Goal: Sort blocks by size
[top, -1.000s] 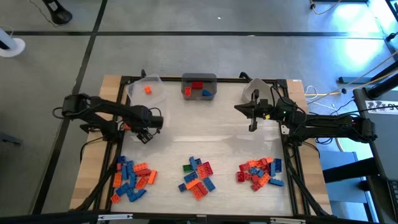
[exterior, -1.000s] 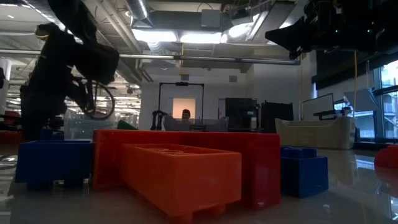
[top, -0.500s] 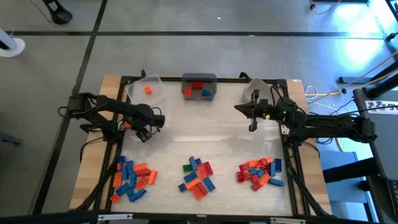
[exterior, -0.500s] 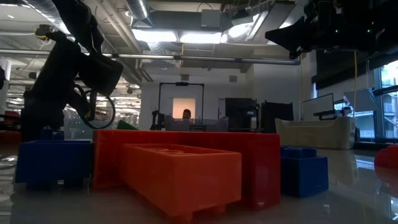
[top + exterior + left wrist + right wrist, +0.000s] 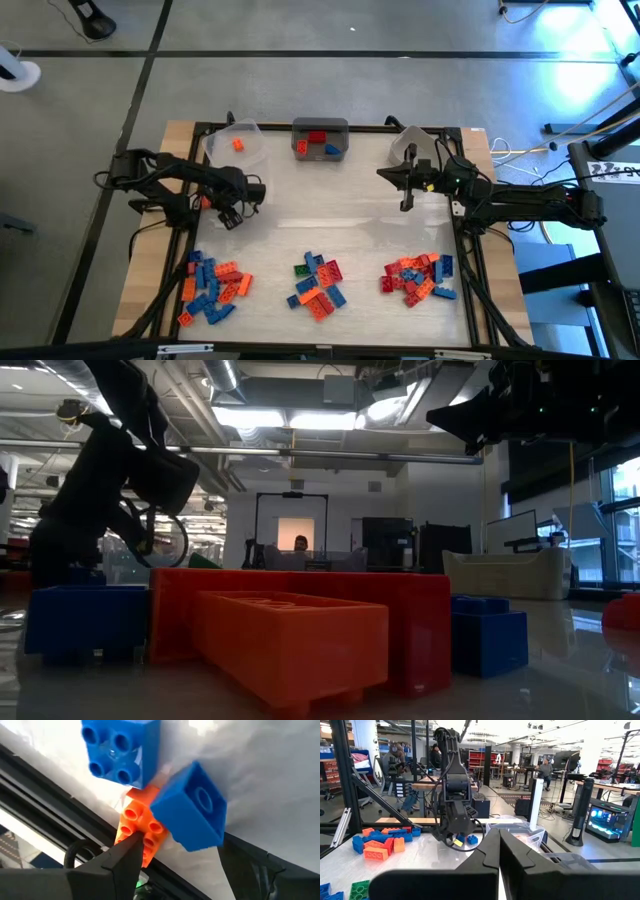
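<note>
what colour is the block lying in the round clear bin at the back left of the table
Orange. The single block in the clear bin shows best in the high view.

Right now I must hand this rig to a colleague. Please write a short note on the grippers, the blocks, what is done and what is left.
Left gripper: fingers open, holding nothing, above the table's left side; the left wrist view looks down at a blue block.
Right gripper: fingers shut, empty, raised at the right.
Done: one orange block in the clear bin; red and blue ones in the grey bin. The right bin looks empty.
Left: three piles along the front edge, unsorted.
</note>
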Motion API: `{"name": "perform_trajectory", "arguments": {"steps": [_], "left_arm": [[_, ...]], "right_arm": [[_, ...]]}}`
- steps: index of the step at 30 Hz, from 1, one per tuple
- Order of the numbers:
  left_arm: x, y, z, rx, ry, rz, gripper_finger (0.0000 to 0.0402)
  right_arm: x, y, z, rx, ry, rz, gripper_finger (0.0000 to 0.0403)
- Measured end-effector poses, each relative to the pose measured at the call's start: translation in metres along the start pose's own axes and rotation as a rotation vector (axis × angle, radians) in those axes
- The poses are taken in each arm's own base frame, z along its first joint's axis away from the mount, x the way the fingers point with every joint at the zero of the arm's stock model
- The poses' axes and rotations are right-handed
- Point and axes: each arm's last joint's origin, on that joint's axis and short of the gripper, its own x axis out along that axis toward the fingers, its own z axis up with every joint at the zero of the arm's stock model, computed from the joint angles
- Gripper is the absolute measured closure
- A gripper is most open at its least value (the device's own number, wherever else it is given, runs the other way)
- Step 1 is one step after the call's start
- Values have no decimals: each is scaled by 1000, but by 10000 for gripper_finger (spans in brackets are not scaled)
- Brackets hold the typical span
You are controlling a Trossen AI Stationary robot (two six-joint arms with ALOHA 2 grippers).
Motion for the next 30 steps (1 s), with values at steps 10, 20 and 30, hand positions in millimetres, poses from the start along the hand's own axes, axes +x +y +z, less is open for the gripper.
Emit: {"name": "perform_trajectory", "arguments": {"steps": [10,20,30], "left_arm": [[-18,-8,2,21,-1,-113,164],[-25,-30,-4,76,-17,-222,164],[-58,-42,-5,121,-106,-180,164]], "right_arm": [[0,0,0,0,0,0,397],[0,0,0,0,1,0,397],[0,0,0,0,1,0,397]]}}
